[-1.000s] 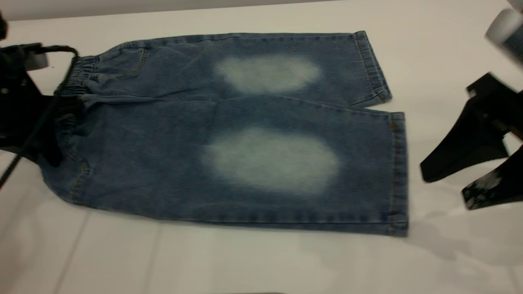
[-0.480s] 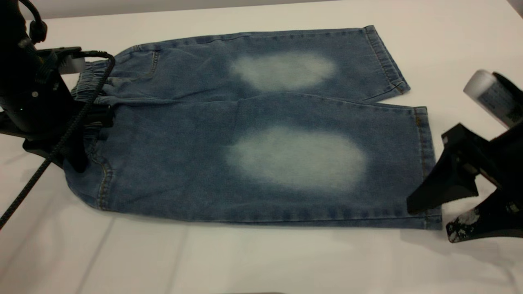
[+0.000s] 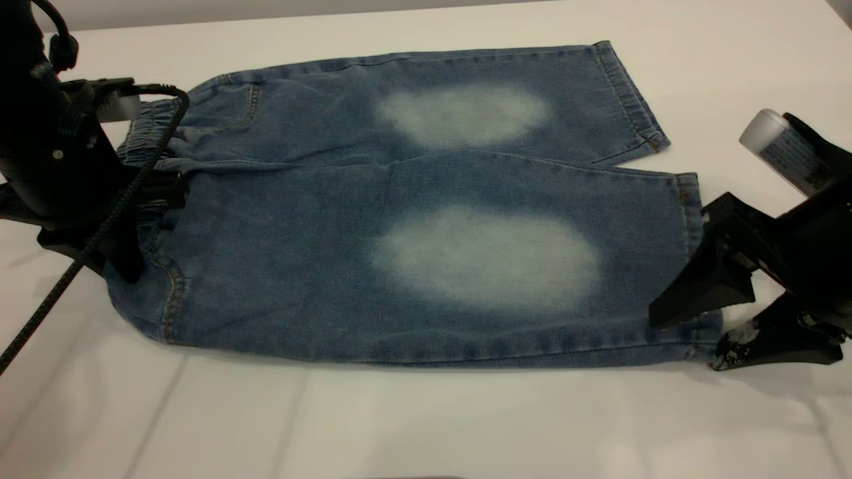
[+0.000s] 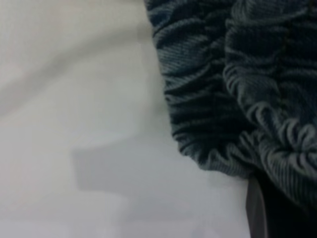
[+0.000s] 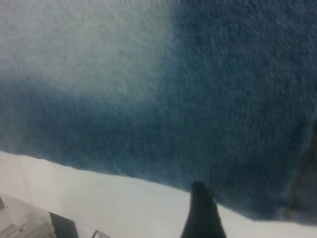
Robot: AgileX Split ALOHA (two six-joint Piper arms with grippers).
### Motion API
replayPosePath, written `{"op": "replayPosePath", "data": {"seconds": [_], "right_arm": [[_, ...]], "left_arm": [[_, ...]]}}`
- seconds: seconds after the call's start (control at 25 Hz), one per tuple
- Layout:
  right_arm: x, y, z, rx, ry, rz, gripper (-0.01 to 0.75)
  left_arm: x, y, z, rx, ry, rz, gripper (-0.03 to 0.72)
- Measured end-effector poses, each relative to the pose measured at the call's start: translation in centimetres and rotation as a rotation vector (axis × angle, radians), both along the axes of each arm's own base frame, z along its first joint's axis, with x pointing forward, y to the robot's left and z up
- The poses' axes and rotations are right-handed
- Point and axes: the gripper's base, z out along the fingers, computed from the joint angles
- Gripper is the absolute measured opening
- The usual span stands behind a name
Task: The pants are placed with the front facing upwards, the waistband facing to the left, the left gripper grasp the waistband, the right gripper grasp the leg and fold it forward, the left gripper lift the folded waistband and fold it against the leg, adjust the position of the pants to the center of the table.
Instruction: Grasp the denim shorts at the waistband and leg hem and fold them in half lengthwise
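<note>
Two tools are on the job from where I sit. The pants (image 3: 426,219) lie flat on the white worktop (image 3: 426,426), front side up, waistband (image 3: 143,133) toward the left arm and both leg hems toward the right arm. Each leg shows its pale faded oval, and the near leg overlaps the far one slightly along the middle seam.

My left tool (image 3: 126,219) is down at the gathered elastic waistband, at the near corner of it. In the left wrist view I see the ruched denim (image 4: 237,99) bunched up against one dark finger (image 4: 267,208), but I cannot tell whether the tool has actually clamped the cloth or only sits against it.

My right tool (image 3: 692,339) is at the near leg's hem (image 3: 692,253), at its front corner. Its jaws are spread: one finger (image 3: 692,293) rests over the top of the denim, the other (image 3: 765,346) lies low on the worktop just outside the hem edge. The right wrist view shows a fingertip (image 5: 202,213) at the edge of the blue cloth (image 5: 198,99), with white worktop beside it.
</note>
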Motion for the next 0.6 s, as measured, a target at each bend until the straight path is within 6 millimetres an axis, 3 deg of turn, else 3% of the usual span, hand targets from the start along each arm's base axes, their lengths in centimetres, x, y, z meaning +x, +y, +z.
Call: {"op": "replayPosePath", "data": {"seconds": [0.28,0.36,0.52,0.6], "right_arm": [[0.4,0.0,-0.1,0.016,-0.007,-0.059,0.334],[0.6,0.0,0.0,0.016,-0.024,-0.081,0.275],[0.7,0.1,0.1,0.038,-0.043,-0.078,0.085],[0.8,0.4,0.4,0.079,-0.051,-0.075,0.040]], "left_arm": [[0.0,0.0,0.0,0.000,0.000,0.000,0.052],[0.0,0.0,0.0,0.000,0.001,0.000,0.052],[0.0,0.0,0.5,-0.001,-0.002,0.001,0.052],[0.0,0.0,1.4,-0.004,-0.017,0.001,0.052]]}}
